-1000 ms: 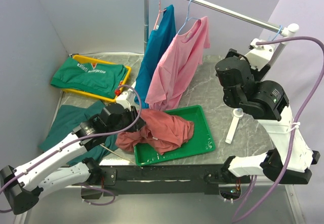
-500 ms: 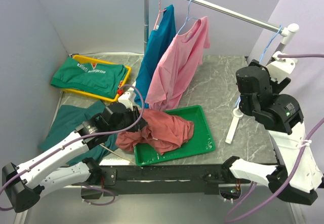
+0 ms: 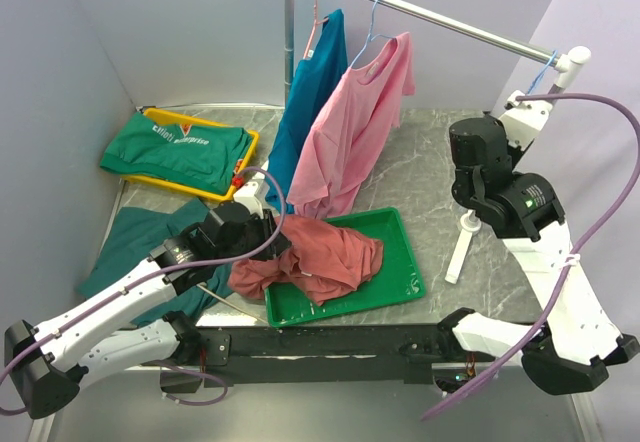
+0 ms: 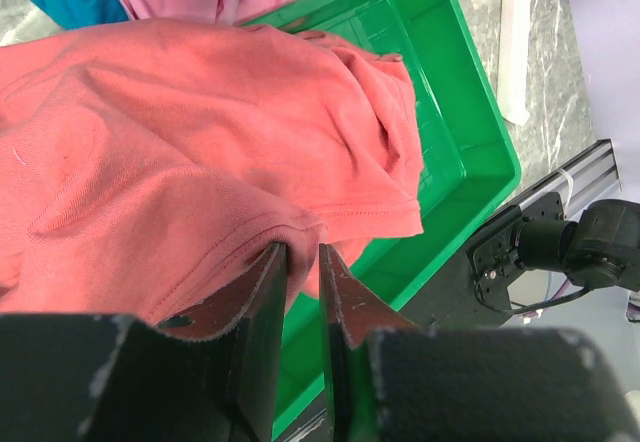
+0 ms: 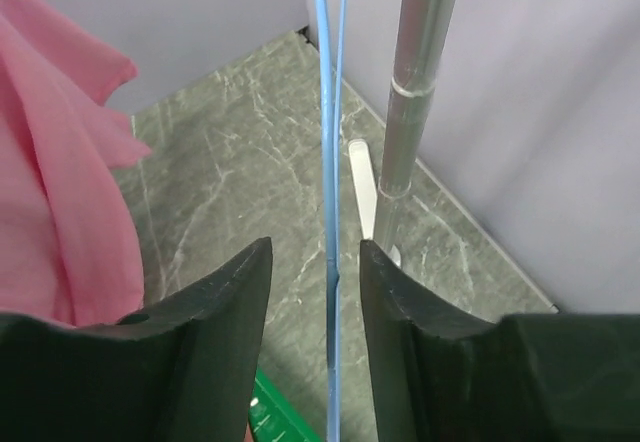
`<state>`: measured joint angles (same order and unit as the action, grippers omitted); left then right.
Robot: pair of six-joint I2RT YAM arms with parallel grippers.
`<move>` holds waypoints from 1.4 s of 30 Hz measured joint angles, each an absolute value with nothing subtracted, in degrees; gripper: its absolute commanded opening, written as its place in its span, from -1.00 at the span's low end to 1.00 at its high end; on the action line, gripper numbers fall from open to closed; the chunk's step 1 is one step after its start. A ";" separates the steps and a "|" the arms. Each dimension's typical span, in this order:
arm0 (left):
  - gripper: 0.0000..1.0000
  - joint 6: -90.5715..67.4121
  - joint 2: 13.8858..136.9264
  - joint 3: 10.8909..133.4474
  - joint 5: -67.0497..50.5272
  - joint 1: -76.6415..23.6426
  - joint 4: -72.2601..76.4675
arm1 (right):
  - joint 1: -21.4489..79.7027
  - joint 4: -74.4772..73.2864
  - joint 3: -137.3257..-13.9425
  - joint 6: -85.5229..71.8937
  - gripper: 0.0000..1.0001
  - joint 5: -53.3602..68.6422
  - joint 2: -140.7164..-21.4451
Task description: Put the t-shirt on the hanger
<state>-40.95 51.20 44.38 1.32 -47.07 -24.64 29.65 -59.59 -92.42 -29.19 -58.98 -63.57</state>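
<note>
Pick-up step: the left fingers stand narrow, pinching a hem of the t-shirt, which lies crumpled in the green tray on the table. The right fingers stand apart on either side of the hanger, at the right end of the rail. The next move probably calls for closing on that wire and unhooking it; count: one salmon t-shirt, one bare hanger, two more hangers carrying the pink t-shirt and the teal-blue t-shirt
</note>
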 measured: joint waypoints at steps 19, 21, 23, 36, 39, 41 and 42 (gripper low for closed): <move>-0.53 -40.95 51.09 44.38 1.56 -47.05 -24.67 | 28.97 -58.22 -99.48 -24.77 -1.00 -59.42 -68.31; -0.53 -40.95 51.11 44.38 1.76 -47.00 -24.67 | 30.06 -57.65 -100.40 -23.29 -1.00 -59.20 -68.16; -0.53 -40.95 51.18 44.38 1.87 -46.94 -24.69 | 31.51 -56.80 -101.32 -21.96 -1.00 -58.81 -68.25; -0.67 -41.01 51.37 44.38 4.08 -46.00 -25.02 | 40.23 -54.98 -102.78 -19.55 -1.00 -48.56 -67.90; -0.71 -41.04 51.90 44.38 4.64 -45.30 -25.17 | 41.28 -55.24 -99.35 -21.39 -1.00 -42.46 -64.45; -0.71 -41.06 52.14 44.38 5.08 -44.86 -25.32 | 41.41 -55.40 -95.90 -22.59 -1.00 -38.76 -61.39; -0.74 -41.10 52.21 44.38 5.37 -44.66 -25.50 | 41.43 -55.53 -94.50 -22.98 -1.00 -37.06 -60.10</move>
